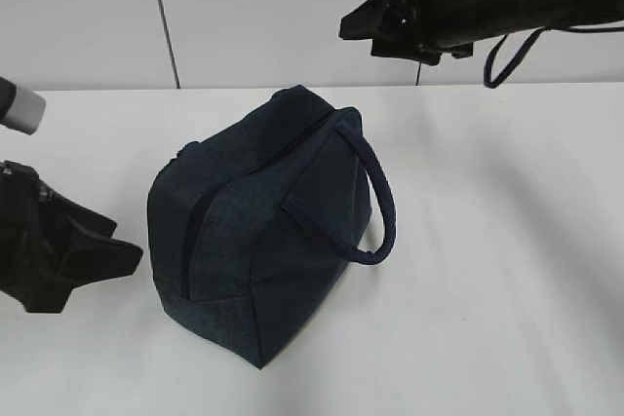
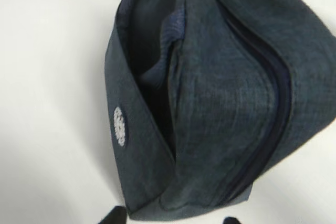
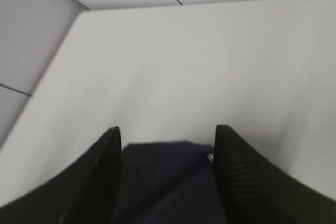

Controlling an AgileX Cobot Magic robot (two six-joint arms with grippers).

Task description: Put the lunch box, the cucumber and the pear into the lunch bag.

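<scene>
The dark navy lunch bag (image 1: 263, 231) lies on the white table with its loop handle (image 1: 375, 202) to the right. My left gripper (image 1: 117, 258) sits low at the bag's left end; in the left wrist view its two fingertips stand apart, so the left gripper (image 2: 172, 219) is open and empty, just short of the lunch bag (image 2: 210, 93). My right gripper (image 1: 361, 21) hangs high above the bag, open and empty, with the lunch bag (image 3: 163, 182) seen below between its fingers (image 3: 105, 177). The lunch box, the cucumber and the pear are out of view.
A dark zipper line (image 2: 273, 103) runs along the bag, and a deep fold gapes beside a small white patch (image 2: 119, 125). The white table (image 1: 507, 270) meets a pale panelled wall (image 1: 244, 7) behind. A cable loop (image 1: 507, 60) hangs under the right arm.
</scene>
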